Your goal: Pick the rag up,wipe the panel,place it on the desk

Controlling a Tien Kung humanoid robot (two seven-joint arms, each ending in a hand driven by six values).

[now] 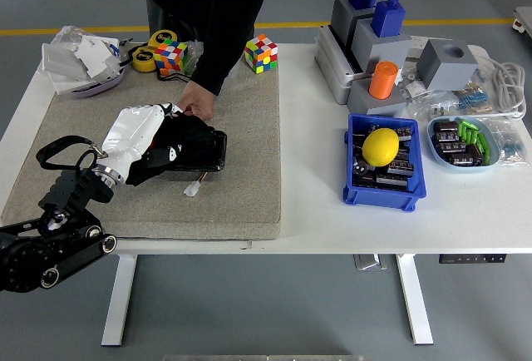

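My left hand [154, 128] is white, on a black arm coming in from the lower left. Its fingers are curled on the black rag [176, 135], pressing it onto the black glossy panel [209, 151]. The panel lies on the grey mat [241, 111], and its right part shows bare beside the rag. A person's hand [199, 99] in a black sleeve rests at the panel's far edge, beside my fingers. A small white connector [193, 186] lies on the mat just in front of the panel. A black strap loop [58, 146] sits near my wrist.
Two Rubik's cubes [261, 52] [169, 55], a yellow tape roll [143, 60] and a bowl of plastic wrap [83, 60] stand at the back left. A blue bin with a lemon [382, 146], grey blocks [370, 45] and a light blue tray [464, 140] stand on the right.
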